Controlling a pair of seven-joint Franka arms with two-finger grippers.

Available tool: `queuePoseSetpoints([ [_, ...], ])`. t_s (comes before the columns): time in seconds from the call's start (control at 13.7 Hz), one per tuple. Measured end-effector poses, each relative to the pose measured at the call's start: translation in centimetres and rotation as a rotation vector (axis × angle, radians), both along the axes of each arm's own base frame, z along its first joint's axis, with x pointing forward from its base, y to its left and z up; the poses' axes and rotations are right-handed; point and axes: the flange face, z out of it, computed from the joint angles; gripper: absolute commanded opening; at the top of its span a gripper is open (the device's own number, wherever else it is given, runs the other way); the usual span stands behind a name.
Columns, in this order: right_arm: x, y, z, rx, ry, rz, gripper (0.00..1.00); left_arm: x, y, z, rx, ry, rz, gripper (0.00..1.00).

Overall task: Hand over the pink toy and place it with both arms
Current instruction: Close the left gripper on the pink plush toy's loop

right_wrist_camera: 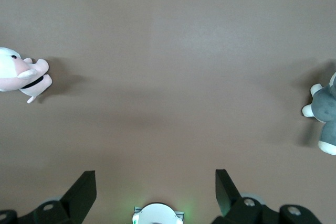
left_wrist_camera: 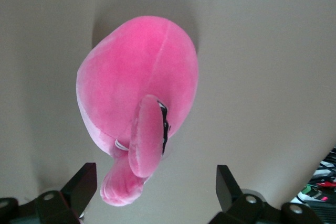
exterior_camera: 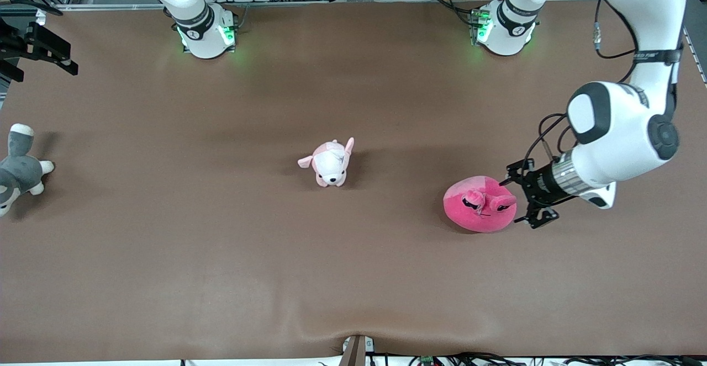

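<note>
Spread wide, the left gripper (exterior_camera: 518, 200) is above the pink toy toward the left arm's table end; right gripper (right_wrist_camera: 152, 192), also spread, waits.

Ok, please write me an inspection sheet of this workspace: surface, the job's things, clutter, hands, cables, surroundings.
Surface: brown table, one ripple at the edge nearest the front camera.
Job's things: pink toy on the table toward the left arm's end, not gripped.
Clutter: puppy plush mid-table; grey plush at the right arm's end.
Hands: left hand open, above the pink toy; right hand open, high over the table, waiting.
Cables: black cable along the left arm.
Surroundings: aluminium frames and wiring past the bases.
</note>
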Motion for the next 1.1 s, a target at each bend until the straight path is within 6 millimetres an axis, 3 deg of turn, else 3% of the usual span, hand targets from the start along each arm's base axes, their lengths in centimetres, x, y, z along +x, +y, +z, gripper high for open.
queuePoseSetpoints([
  [0.44, 0.0, 0.0, 0.0, 0.0, 0.0, 0.0, 1.0, -0.1, 0.4, -3.5, 0.01, 0.055, 0.002, 0.94],
  [0.66, 0.0, 0.0, 0.0, 0.0, 0.0, 0.0, 1.0, -0.3, 0.4, -4.3, 0.016, 0.07, -0.001, 0.76],
  [0.95, 0.0, 0.0, 0.0, 0.0, 0.0, 0.0, 1.0, -0.6, -0.3, -4.6, 0.045, 0.069, -0.041, 0.45],
  [1.1, 0.0, 0.0, 0.0, 0.0, 0.001, -0.001, 1.0, -0.8, -0.6, -4.8, 0.059, 0.07, -0.056, 0.23],
])
